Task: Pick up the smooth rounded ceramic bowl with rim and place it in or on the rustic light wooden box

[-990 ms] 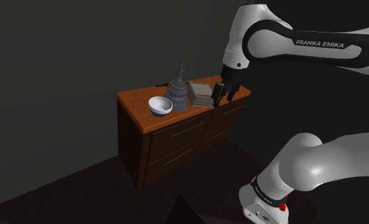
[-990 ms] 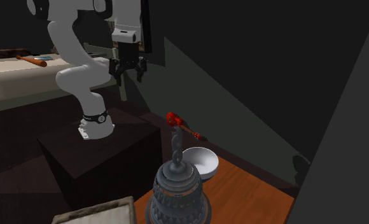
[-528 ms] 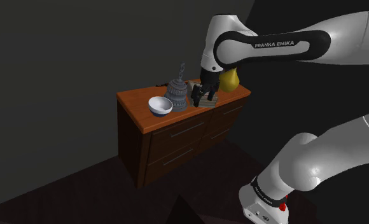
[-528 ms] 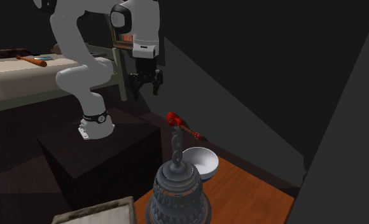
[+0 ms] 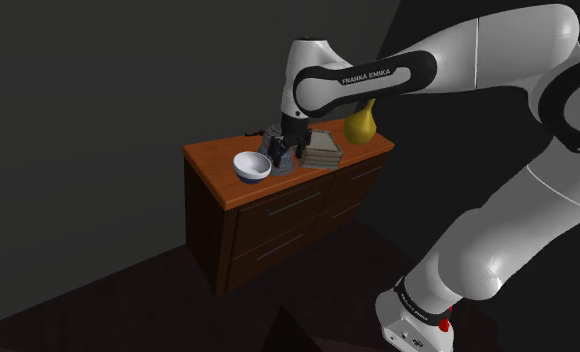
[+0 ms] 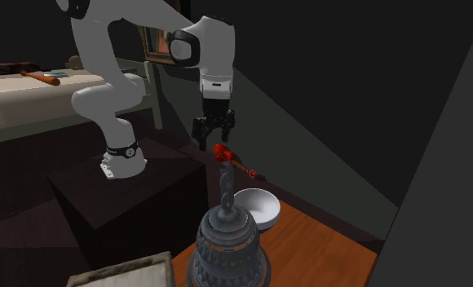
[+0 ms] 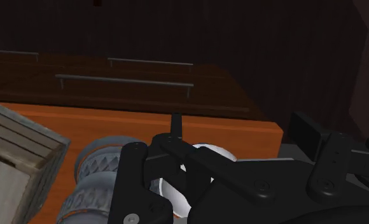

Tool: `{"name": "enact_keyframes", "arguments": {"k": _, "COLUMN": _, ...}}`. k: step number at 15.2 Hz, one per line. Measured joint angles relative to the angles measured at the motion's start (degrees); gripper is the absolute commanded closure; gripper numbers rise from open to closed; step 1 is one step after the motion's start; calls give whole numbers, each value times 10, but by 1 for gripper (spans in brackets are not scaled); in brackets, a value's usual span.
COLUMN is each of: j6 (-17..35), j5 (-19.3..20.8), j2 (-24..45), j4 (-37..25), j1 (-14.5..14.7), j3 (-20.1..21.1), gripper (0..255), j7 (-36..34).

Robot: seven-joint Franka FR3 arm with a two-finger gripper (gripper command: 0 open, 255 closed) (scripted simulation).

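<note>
My gripper (image 6: 214, 134) hangs with its fingers spread and nothing between them. In the shoulder view it is in front of the grey bell (image 6: 225, 241) at the middle of the dresser (image 5: 212, 160) top.

The white bowl (image 5: 251, 166) stands upright on the orange top, at about 8 o'clock from the gripper and just beside the bell. The slatted box (image 5: 321, 148) sits at the bell's 3 o'clock.

I judge the bowl to be rigid, fairly light and breakable. Its glossy rounded wall looks slippery, so squeezing across the belly would likely let it squirt out. I would take it by the rim, one finger inside and one outside. The rim's 9 o'clock side is the best spot, since it is farthest from the bell. I would close gently and carry it level.
</note>
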State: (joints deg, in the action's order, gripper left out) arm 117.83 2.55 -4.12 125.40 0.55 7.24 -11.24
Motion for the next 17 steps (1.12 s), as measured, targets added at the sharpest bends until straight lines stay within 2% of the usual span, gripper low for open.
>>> {"name": "enact_keyframes", "arguments": {"k": 6, "j6": 40, "j5": 21, "j2": 123, "j4": -94, "j1": 7, "j3": 6, "gripper": 0, "j7": -16}}
{"name": "enact_keyframes", "arguments": {"k": 14, "j6": 36, "j5": 49, "j2": 305, "j4": -293, "j1": 25, "j3": 3, "gripper": 0, "j7": -27}}
{"name": "enact_keyframes", "arguments": {"k": 17, "j6": 46, "j5": 53, "j2": 331, "j4": -310, "j1": 29, "j3": 2, "gripper": 0, "j7": -31}}
